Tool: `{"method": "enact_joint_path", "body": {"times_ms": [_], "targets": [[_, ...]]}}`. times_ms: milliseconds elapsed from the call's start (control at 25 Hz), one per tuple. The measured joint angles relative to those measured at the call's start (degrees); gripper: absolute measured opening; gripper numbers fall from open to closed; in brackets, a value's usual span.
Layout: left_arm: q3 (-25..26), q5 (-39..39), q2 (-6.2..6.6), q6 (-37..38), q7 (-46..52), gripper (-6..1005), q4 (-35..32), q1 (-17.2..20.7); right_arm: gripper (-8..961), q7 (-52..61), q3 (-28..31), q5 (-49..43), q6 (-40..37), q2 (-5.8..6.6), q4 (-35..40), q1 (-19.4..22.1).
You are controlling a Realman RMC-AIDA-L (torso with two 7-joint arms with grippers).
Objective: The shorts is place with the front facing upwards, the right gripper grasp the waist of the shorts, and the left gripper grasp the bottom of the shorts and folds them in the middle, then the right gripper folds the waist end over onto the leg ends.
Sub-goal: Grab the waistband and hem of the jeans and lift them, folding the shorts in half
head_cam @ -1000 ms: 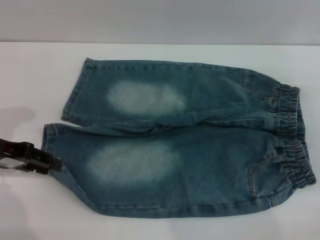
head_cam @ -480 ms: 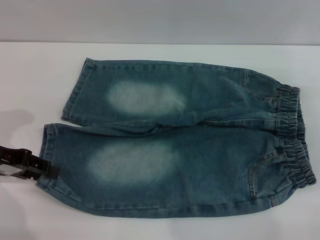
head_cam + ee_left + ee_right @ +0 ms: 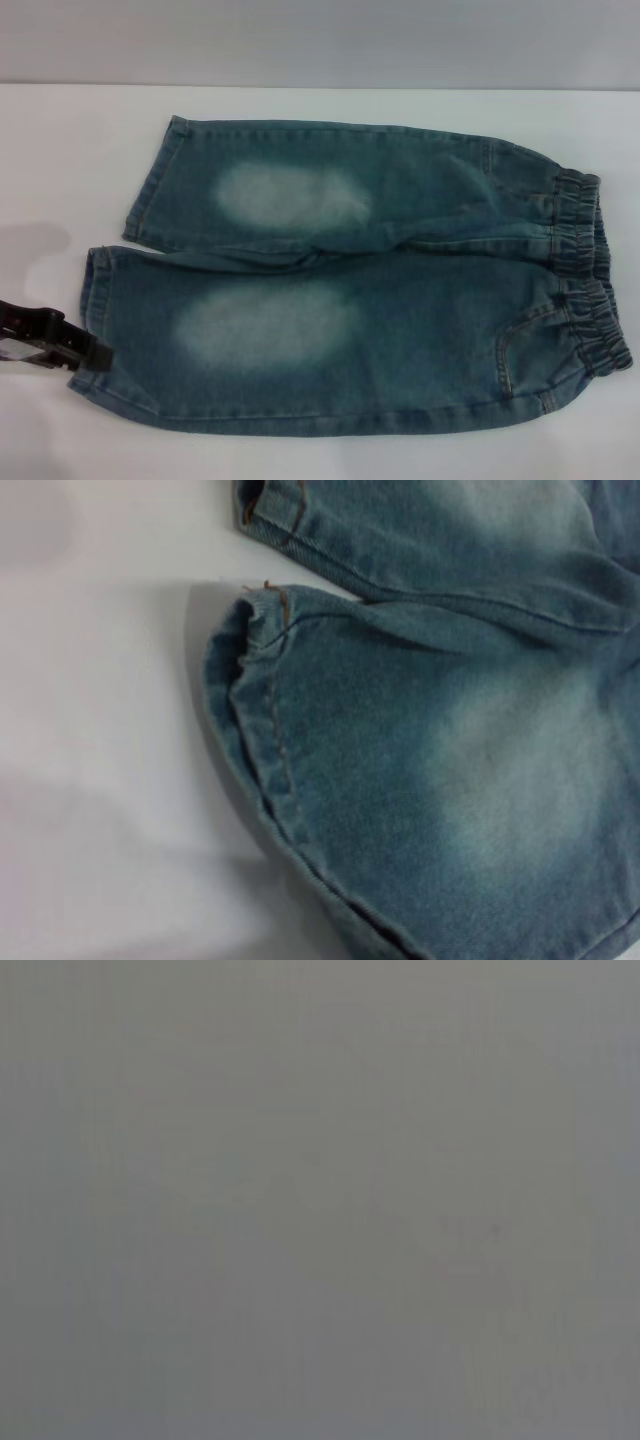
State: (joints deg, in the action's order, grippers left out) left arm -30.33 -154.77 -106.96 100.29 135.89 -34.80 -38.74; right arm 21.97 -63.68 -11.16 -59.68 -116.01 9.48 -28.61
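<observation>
- white table (image 3: 60,150) fills most of the head view, plain and matte
- pale grey wall (image 3: 320,40) behind it, meeting the table's far edge in a straight line
- soft grey shadow (image 3: 30,240) on the tabletop at its left side
- even, diffuse light (no hard glare)
- right wrist view shows flat grey only

black boxy left claw (image 3: 88,353), probably ridged.

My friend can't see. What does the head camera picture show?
Blue denim shorts lie flat on a white table, waist on the right and leg ends on the left. The black left gripper reaches in at the near leg's hem.
</observation>
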Motion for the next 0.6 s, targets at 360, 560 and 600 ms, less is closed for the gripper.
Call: {"method": "enact_joint_path", "body": {"times_ms": [360,560,600], "targets": [[-1.7,0.0,-0.12,-1.5,0.2,182,0.0,0.2,577,0.0,0.3,0.2,0.0,0.07,0.0,0.0],[-1.8,0.0,-0.01,-2.0,0.6,97,0.3,0.0,577,0.0,0.3,0.2,0.0,0.09,0.0,0.0],[-1.8,0.0,0.03,-2.0,0.9,80,0.3,-0.1,577,0.0,0.3,0.2,0.0,0.09,0.0,0.0]]}}
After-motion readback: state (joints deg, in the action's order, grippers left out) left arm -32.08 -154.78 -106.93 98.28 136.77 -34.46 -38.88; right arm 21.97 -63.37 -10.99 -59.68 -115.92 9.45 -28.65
